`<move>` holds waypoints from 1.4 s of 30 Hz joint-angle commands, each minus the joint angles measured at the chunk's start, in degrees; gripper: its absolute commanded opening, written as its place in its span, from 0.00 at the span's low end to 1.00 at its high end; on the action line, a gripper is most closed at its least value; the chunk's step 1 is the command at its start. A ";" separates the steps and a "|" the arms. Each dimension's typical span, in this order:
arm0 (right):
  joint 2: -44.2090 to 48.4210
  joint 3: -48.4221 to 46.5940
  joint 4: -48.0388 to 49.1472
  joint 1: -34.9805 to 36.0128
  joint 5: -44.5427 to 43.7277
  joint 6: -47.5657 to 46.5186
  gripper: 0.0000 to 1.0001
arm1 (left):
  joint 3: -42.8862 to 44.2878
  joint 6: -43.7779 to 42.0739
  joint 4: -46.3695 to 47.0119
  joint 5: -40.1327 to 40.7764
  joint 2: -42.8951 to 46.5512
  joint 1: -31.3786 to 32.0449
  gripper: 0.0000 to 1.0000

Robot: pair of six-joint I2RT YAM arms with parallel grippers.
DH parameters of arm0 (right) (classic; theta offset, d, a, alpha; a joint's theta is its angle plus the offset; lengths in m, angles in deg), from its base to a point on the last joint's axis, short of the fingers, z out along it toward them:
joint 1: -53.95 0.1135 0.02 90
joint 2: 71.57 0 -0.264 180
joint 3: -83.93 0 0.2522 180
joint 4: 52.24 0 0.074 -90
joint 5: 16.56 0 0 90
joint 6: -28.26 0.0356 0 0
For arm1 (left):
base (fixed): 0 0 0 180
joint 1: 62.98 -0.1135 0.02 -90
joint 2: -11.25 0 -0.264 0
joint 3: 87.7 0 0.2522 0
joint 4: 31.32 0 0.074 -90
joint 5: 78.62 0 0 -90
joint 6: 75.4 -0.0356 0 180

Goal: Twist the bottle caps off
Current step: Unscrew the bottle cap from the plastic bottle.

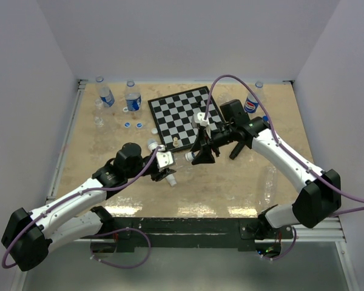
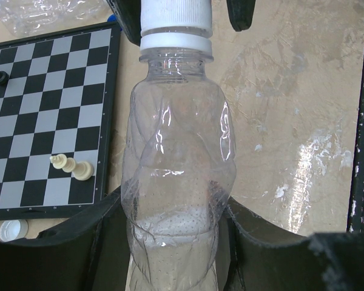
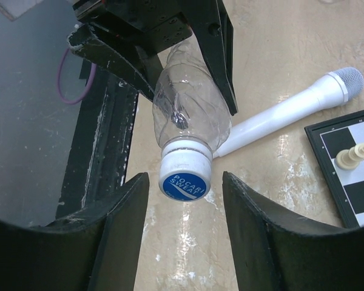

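My left gripper [image 2: 176, 242] is shut on the lower body of a clear, label-free bottle [image 2: 179, 151], which it holds above the table with the neck pointing away. The bottle's white cap [image 3: 183, 176], with a blue printed top, sits between the two fingers of my right gripper [image 3: 185, 194]. That gripper is open, with a gap on each side of the cap. In the top view the two grippers meet in front of the chessboard, left gripper [image 1: 165, 162] and right gripper [image 1: 201, 155], the cap [image 1: 190, 156] between them.
A chessboard [image 1: 185, 112] with a pale chess piece [image 1: 176, 141] lies behind. Two labelled bottles [image 1: 106, 94] [image 1: 132, 97] stand at the back left, and a logo bottle [image 1: 252, 103] at the back right. Loose caps [image 1: 138, 125] lie nearby. A white microphone [image 3: 291, 112] lies under the held bottle.
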 commanded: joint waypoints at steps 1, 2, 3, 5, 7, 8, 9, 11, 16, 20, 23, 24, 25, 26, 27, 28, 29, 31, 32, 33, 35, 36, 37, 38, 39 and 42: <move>-0.37 -2.82 -0.88 0.67 1.78 0.51 0.55 | 1.26 0.66 2.91 -0.18 0.10 -0.06 0.05; -0.38 -2.91 -0.88 0.76 1.78 0.43 0.53 | 1.26 0.66 2.91 -0.18 0.10 -0.06 0.05; -0.38 -2.91 -0.97 0.85 1.78 0.43 0.52 | 1.34 0.66 2.91 -0.27 0.10 -0.06 0.05; -0.46 -3.00 -0.97 0.94 1.78 0.34 0.50 | 1.26 0.66 2.91 -0.27 0.01 -0.06 0.05; -0.55 -2.91 -1.14 1.11 1.69 0.16 0.44 | 1.26 0.66 2.91 -0.27 0.01 -0.06 0.05; -0.55 -2.91 -1.15 1.20 1.69 -0.01 0.41 | 1.26 0.66 2.91 -0.27 0.01 0.03 0.05; -0.64 -2.83 -1.23 1.20 1.51 -0.19 0.37 | 1.26 0.66 2.91 -0.27 0.10 0.03 0.05; -0.64 -2.91 -1.49 1.29 0.99 -1.15 0.30 | 1.26 0.66 2.91 -0.18 0.01 -0.06 0.05; -0.81 -5.28 -11.66 1.46 1.86 -19.81 0.04 | 1.26 0.66 2.82 -0.36 0.19 -0.06 0.05; 0.41 -6.69 -23.56 1.47 2.05 -49.45 0.00 | 1.35 0.66 2.91 -0.62 0.27 0.12 0.05; 2.87 -5.73 -23.29 1.47 -0.50 -64.30 0.03 | 1.26 0.57 2.82 -0.36 0.54 0.21 0.05; 3.14 -5.46 -23.21 1.55 -2.25 -68.87 0.08 | 1.26 0.66 2.82 -0.36 0.71 0.21 0.05; 3.14 -5.46 -23.21 1.81 -4.35 -73.53 0.12 | 1.34 0.66 2.82 -0.27 0.63 0.29 0.05; 2.79 -5.64 -23.21 1.90 -6.20 -77.93 0.13 | 1.26 0.66 2.82 -0.18 0.63 0.21 0.05; 2.27 -5.90 -23.21 2.17 -8.48 -80.23 0.12 | 1.34 0.57 2.74 -0.18 0.80 0.21 0.04; 1.91 -6.07 -23.38 2.17 -10.07 -82.61 0.10 | 1.26 0.57 2.74 -0.18 0.80 0.29 0.05; 1.56 -5.99 -23.56 2.17 -11.65 -84.98 0.08 | 1.26 0.57 2.82 -0.18 0.80 0.38 0.04; 1.56 -5.38 -23.65 2.08 -12.37 -88.15 0.04 | 1.26 0.48 2.82 -0.27 0.71 0.30 0.04; 1.56 -5.03 -23.73 2.17 -12.03 -88.95 0.04 | 1.26 0.57 2.82 -0.36 0.80 0.30 0.04; 1.73 -4.67 -23.73 2.26 -11.33 -89.22 0.03 | 1.34 0.48 2.82 -0.36 0.80 0.30 0.05; 2.26 -3.80 -23.65 2.17 -10.27 -89.48 0.04 | 1.26 0.57 2.82 -0.44 0.80 0.30 0.05; 2.61 -3.27 -23.65 2.17 -9.74 -89.31 0.06 | 1.26 0.57 2.82 -0.45 0.80 0.38 0.05; 2.70 -2.83 -23.47 2.08 -9.22 -88.87 0.08 | 1.26 0.57 2.82 -0.45 0.80 0.38 0.05; 3.05 -2.48 -23.12 2.08 -8.60 -87.48 0.10 | 1.26 0.57 2.82 -0.45 0.80 0.38 0.05; 3.31 -2.12 -22.42 2.08 -7.64 -85.20 0.13 | 1.26 0.57 2.74 -0.53 0.80 0.38 0.05; 4.37 -1.42 -19.88 1.91 -5.53 -77.47 0.27 | 1.34 0.48 2.74 -0.45 0.89 0.38 0.04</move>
